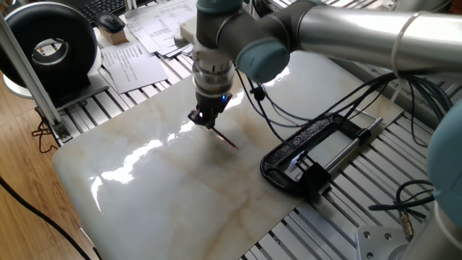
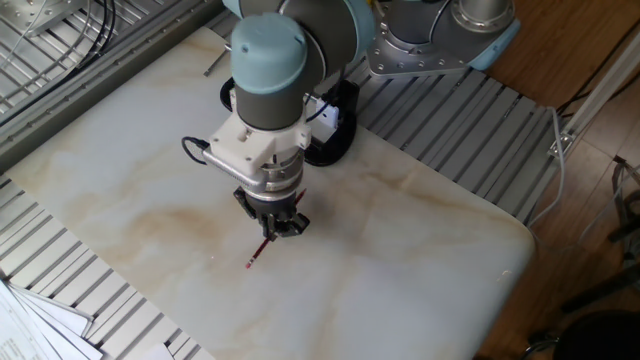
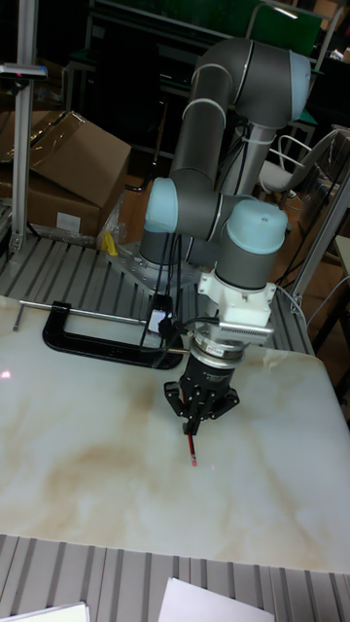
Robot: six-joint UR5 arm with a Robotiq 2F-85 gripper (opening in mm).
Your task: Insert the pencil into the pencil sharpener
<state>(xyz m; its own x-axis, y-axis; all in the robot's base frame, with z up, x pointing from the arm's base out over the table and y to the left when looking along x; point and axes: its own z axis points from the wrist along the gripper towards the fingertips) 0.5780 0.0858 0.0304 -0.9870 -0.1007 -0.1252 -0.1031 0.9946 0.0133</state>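
The gripper (image 3: 195, 413) at frame centre is clamped on the pencil (image 3: 192, 443), which tilts over the marble slab (image 3: 87, 457); the C-clamp (image 1: 307, 153) sits at right.

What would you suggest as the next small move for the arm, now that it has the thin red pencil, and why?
Probably a short lift straight up. The end effector is shut on the thin red pencil, which hangs tilted, its lower tip at or just above the marble slab. Clearing the slab first seems wise before carrying it toward the small black sharpener block at the large black C-clamp.
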